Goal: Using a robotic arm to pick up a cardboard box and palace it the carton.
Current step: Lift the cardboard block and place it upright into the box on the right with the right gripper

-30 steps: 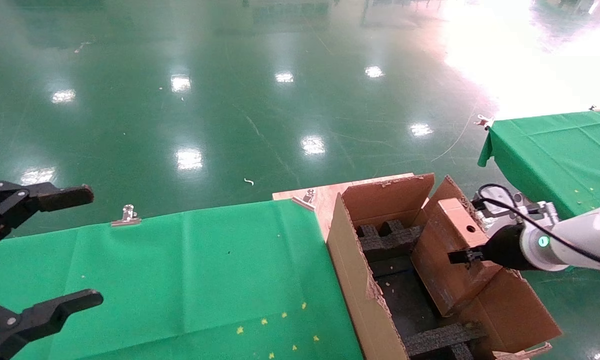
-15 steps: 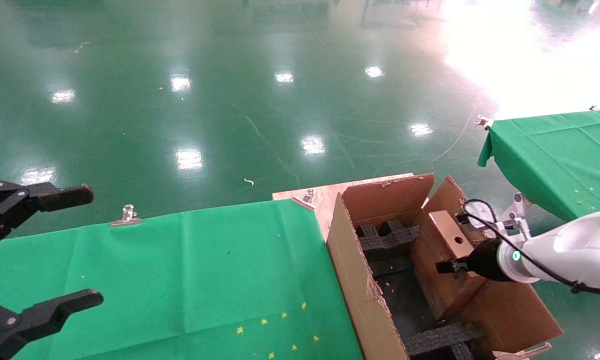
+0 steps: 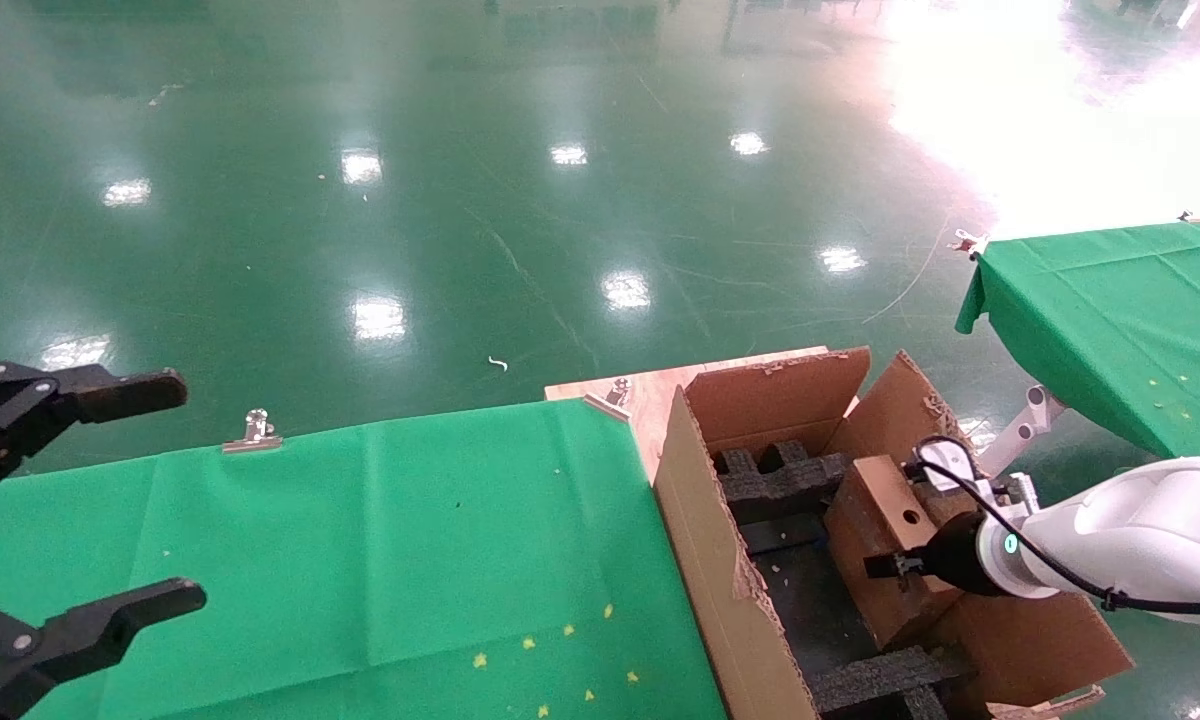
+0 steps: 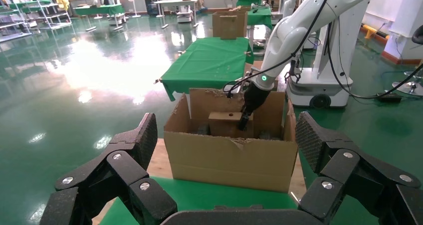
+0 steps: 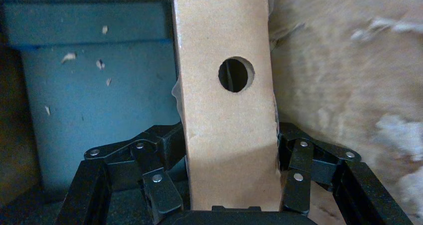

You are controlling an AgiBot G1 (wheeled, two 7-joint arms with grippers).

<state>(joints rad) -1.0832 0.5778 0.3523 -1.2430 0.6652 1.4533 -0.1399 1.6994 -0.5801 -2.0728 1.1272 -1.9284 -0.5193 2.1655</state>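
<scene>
Cardboard box (image 5: 227, 100) — clamped between right pincer (image 5: 224, 160) fingers.

The small brown cardboard box (image 3: 885, 545), round hole up, sits tilted inside the open, ragged-flapped carton (image 3: 720, 560).

We see a surface (image 3: 390, 540) draped in green cloth (image 3: 260, 600), pinned by a metal clip (image 3: 252, 432) at its 11 o'clock edge and another clip (image 3: 617, 392) near bare wood (image 3: 650, 395) at 1 o'clock. The carton (image 3: 720, 560) stands at 3 o'clock. Yellow specks (image 3: 560, 650) dot the cloth at 6 o'clock.
</scene>
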